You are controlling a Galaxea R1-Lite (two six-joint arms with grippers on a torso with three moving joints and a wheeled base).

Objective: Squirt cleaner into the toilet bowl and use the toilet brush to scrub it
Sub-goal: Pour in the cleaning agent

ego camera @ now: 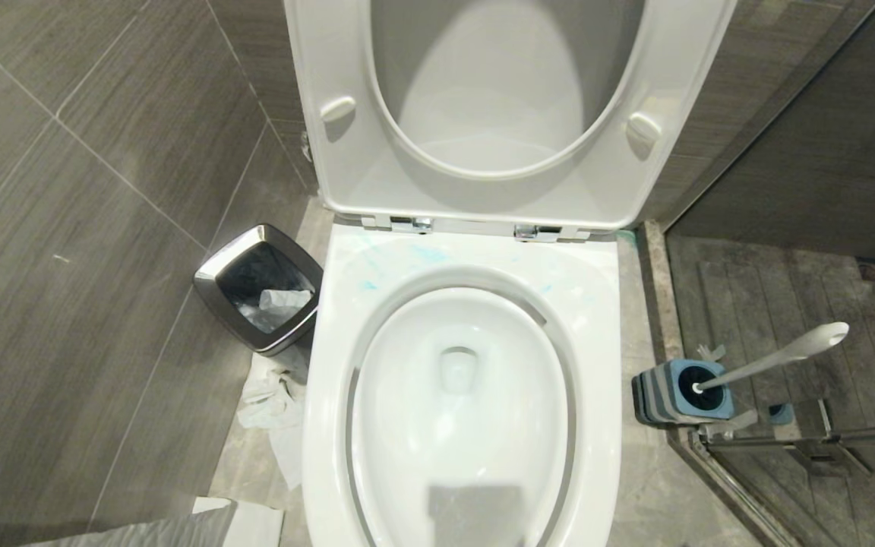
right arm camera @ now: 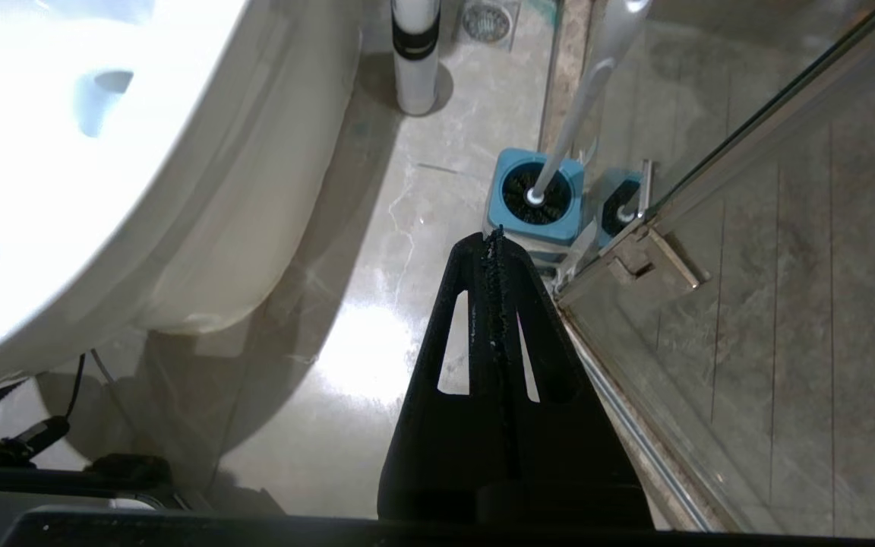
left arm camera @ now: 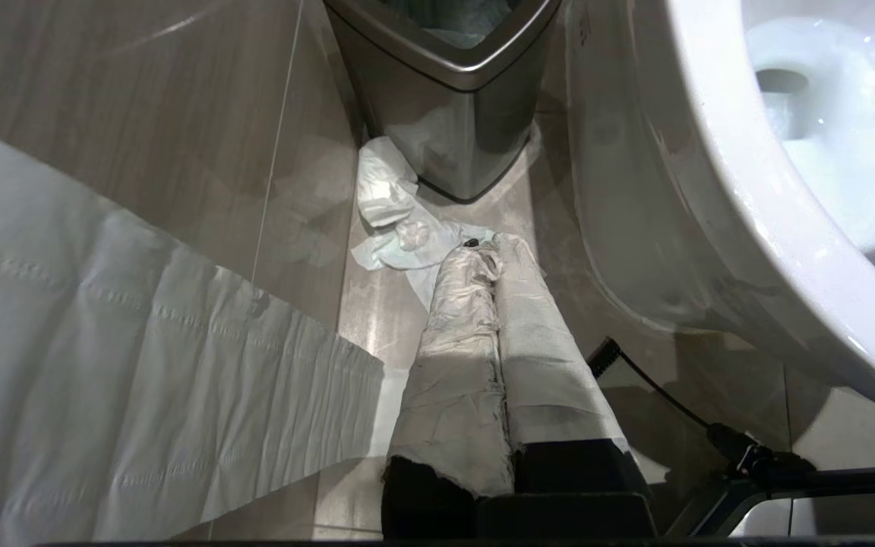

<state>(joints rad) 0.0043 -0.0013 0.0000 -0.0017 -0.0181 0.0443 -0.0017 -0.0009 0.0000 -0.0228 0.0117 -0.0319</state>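
Observation:
The white toilet bowl (ego camera: 593, 304) fills the middle of the head view, with seat and lid raised against the wall. Faint turquoise smears of cleaner (ego camera: 426, 254) lie on the rim behind the basin. To the right of the bowl, the toilet brush (ego camera: 779, 357) stands in its blue-and-grey holder (ego camera: 684, 391), handle leaning right. Neither arm shows in the head view. My left gripper (left arm camera: 487, 254), its fingers wrapped in white, hangs shut and empty beside the bowl's (left arm camera: 711, 228) left flank. My right gripper (right arm camera: 492, 237) is shut and empty, just short of the holder (right arm camera: 536, 197) and brush handle (right arm camera: 582, 99).
A steel-rimmed black bin (ego camera: 259, 289) stands left of the toilet, with crumpled tissue (ego camera: 278, 403) on the floor before it and a hanging sheet of toilet paper (left arm camera: 141, 365) nearer. A glass shower door (right arm camera: 711, 190) closes off the right. A white tube (right arm camera: 416, 53) stands behind the bowl.

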